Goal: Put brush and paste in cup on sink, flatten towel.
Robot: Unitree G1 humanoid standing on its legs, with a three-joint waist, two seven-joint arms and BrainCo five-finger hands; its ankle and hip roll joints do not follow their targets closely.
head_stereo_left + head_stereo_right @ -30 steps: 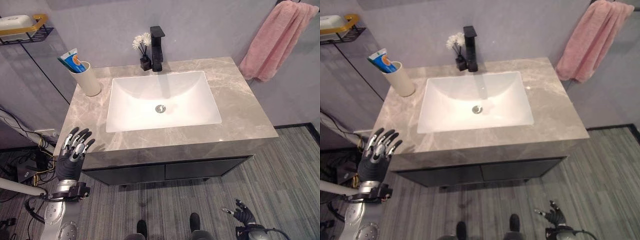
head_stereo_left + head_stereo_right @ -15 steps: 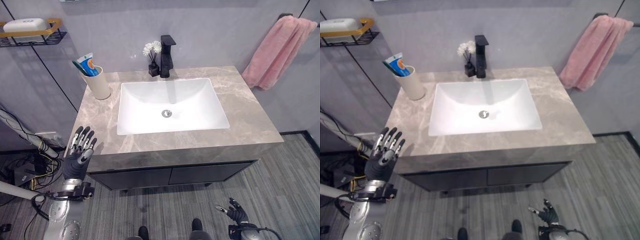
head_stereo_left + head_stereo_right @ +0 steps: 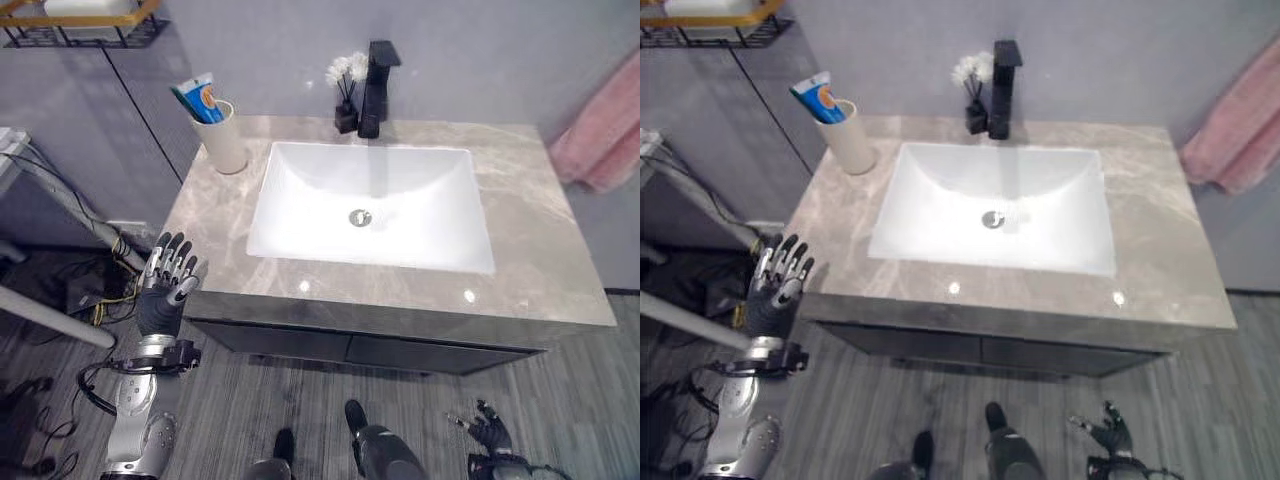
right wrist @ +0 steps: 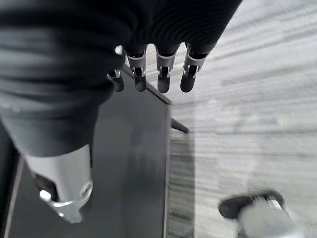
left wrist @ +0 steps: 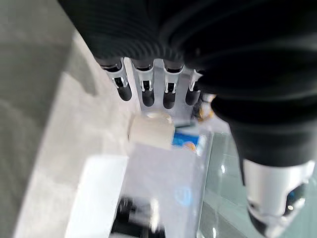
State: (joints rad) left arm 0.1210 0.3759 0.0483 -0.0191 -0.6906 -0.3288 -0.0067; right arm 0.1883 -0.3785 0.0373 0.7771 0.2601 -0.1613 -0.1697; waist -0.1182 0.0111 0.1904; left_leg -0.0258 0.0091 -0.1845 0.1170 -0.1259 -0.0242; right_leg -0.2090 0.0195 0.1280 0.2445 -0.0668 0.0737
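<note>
Left eye view gives you a grey marble counter (image 3: pixel 560 270) with a white rectangular basin (image 3: pixel 375 205), black faucet (image 3: pixel 376 85) and small flower vase (image 3: pixel 346 110) at the back. Cream cup (image 3: pixel 224 140) at the back-left corner holds the blue-and-white paste (image 3: pixel 200 100); pink towel (image 3: pixel 605 145) hangs right, bunched. Left hand (image 3: pixel 167 290) upright off the counter's left front corner, fingers straight, empty. Right hand (image 3: pixel 490 432) low over the floor, fingers relaxed, empty.

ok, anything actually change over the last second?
The camera and both hands shifted, and the left fingers opened wider. The left hand hangs open off the counter's front left corner, the right hand low over the floor. Toothpaste stays in the cup; the towel is untouched.
</note>
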